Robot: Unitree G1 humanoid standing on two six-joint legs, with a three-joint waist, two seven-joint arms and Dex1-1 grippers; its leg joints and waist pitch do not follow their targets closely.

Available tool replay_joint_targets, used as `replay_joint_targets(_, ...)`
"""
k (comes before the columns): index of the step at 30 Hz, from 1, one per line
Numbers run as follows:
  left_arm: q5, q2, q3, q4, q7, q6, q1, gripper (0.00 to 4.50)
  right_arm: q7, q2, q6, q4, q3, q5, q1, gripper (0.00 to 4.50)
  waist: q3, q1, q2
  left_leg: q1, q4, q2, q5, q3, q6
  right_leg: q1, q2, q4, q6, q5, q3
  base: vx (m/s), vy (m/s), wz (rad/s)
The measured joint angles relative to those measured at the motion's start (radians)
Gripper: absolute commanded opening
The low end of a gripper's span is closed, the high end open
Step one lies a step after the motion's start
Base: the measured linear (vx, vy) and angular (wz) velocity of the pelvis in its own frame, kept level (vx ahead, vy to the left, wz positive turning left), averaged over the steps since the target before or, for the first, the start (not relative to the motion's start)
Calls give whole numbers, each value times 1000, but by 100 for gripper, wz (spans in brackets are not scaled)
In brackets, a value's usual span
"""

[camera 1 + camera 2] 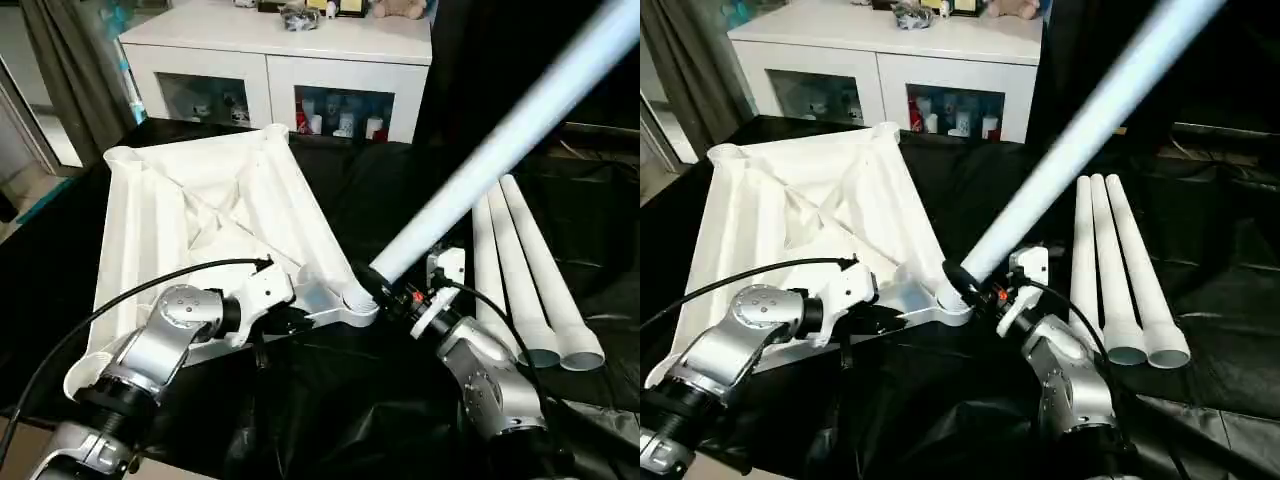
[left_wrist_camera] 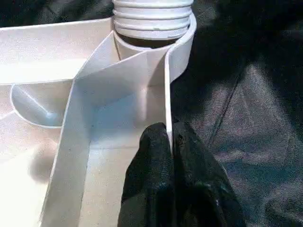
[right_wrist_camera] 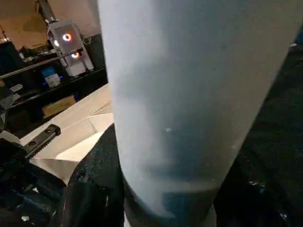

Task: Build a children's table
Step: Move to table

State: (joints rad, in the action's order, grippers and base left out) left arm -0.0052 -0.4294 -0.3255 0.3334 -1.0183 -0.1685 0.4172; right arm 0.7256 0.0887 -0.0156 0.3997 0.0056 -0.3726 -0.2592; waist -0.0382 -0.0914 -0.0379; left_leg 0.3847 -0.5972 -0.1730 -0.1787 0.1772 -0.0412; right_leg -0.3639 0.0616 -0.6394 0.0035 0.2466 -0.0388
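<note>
A: Step? Top (image 1: 200, 215) lies underside up on the black-draped counter (image 1: 330, 420); left gripper (image 2: 170, 137) pinches its rim.
B: First leg (image 1: 500, 140), clamped in right gripper (image 1: 385, 290), sits at the near corner socket (image 1: 355, 300). Next, probably: straighten, then screw home.

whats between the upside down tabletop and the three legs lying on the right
The right gripper holding a fourth leg at the tabletop's corner socket; beyond it, bare black cloth up to the three loose legs, seen in both eye views.
</note>
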Motion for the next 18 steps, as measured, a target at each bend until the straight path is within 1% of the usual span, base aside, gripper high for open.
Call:
replay_joint_targets(1, 0, 0, 0, 3, 0, 0, 1, 0, -1, 0, 6, -2, 4, 10, 0, 191, 0, 0, 0, 0, 0, 0, 0, 0, 0, 0, 0, 0, 0, 0, 0, 0, 0, 0)
replay_joint_targets(3, 0, 0, 0, 8, -1, 3, 4, 0, 0, 16, 20, -5, 33, 42, -9, 191, 0, 0, 0, 0, 0, 0, 0, 0, 0, 0, 0, 0, 0, 0, 0, 0, 0, 0)
replay_joint_targets(7, 1, -4, 0, 14, -4, 14, 5, 0, 10, 47, 26, -6, 71, 87, -31, 191, 0, 3, 0, 0, 0, 0, 0, 0, 0, 0, 0, 0, 0, 0, 0, 0, 0, 0)
replay_joint_targets(9, 1, -10, 0, 15, -8, 21, 5, 0, 41, 83, 15, 5, 110, 131, -74, 191, -1, 5, 3, 0, 1, 0, 0, 0, 0, -1, 0, 0, -1, -1, 0, 0, 0, 0)
replay_joint_targets(11, 3, -16, 0, 15, -11, 23, 5, 0, 66, 96, -1, 14, 124, 152, -98, 191, 0, 6, 6, -1, 2, 0, 0, 0, 0, -1, 0, 0, -1, -1, -1, 0, 0, 0)
replay_joint_targets(13, 2, -22, 0, 16, -18, 26, 5, 0, 94, 107, -12, 30, 133, 153, -122, 191, 0, 8, 8, -1, 3, 0, 0, 0, 0, -1, 0, 0, -1, -1, -1, 0, 0, 0)
replay_joint_targets(15, 2, -26, -1, 14, -29, 26, 5, 0, 142, 129, -37, 50, 152, 154, -155, 191, 2, 9, 14, -1, 4, 0, 0, 0, 0, -1, -1, 0, -1, -1, -1, 0, 0, 0)
replay_joint_targets(18, 2, -37, -6, 5, -50, 26, 5, 0, 199, 147, -47, 70, 168, 165, -182, 191, 5, 7, 21, -1, 6, -1, 0, 0, 0, -1, -1, 3, -1, -1, -1, 0, 0, 0)
